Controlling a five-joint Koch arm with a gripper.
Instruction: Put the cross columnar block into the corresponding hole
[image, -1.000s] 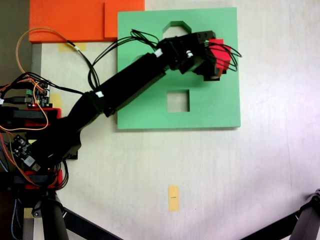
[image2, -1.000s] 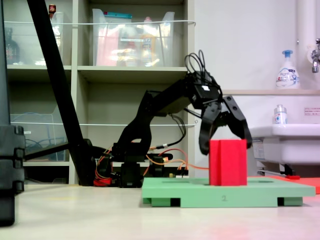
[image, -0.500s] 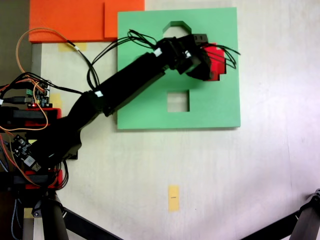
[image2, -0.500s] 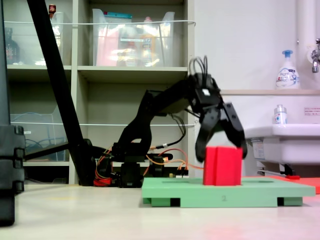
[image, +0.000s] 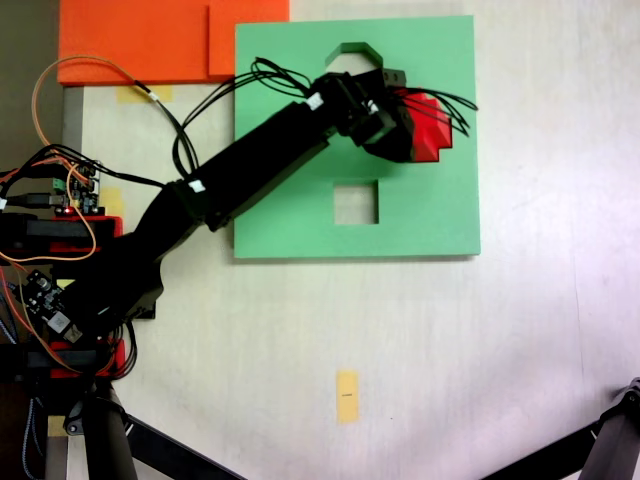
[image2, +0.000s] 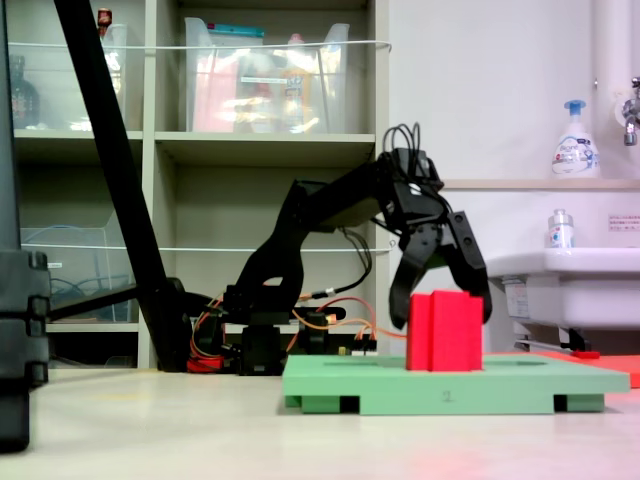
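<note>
The red cross block (image2: 445, 331) stands upright on the green board (image: 420, 215), near the board's right edge in the top-down fixed view. The robot's hand (image2: 441, 308) straddles its top, jaws closed on it. The board lies toward the worktop's (image: 480, 350) far edge.

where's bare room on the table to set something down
Widest bare table lies right of and below the green board, around the yellow tape. Crowded at left: arm base and wires, orange foam above. Gripper and red block occupy the board's top.
</note>
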